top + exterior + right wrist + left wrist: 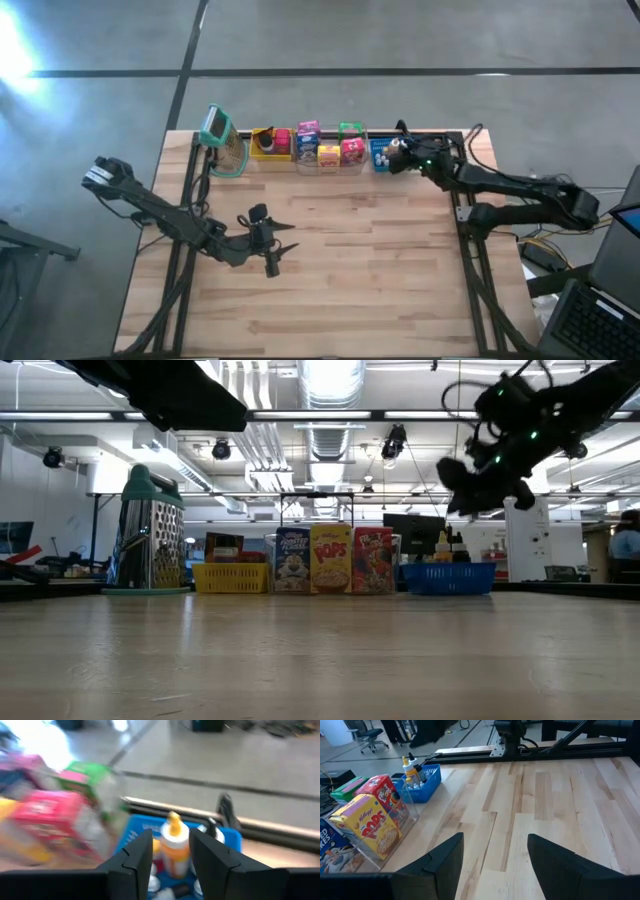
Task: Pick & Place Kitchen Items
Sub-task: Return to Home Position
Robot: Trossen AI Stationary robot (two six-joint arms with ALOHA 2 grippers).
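Small cereal boxes, blue (291, 560), yellow (331, 558) and red (372, 558), stand in a clear bin (330, 160) at the table's far edge. To its right is a blue bin (448, 578) in which an orange bottle with a yellow cap (175, 845) stands upright among other small bottles. My right gripper (468, 495) is closing above this bin, slanting down toward it, with the bottle between its fingers. My left gripper (495, 870) hovers open over the middle of the table (340, 260), with nothing between its fingers.
A metal grater with a green top (150, 530) stands at the far left. Beside it is a yellow bin (230, 577) holding a few items. The wooden table in front of the row of bins is bare.
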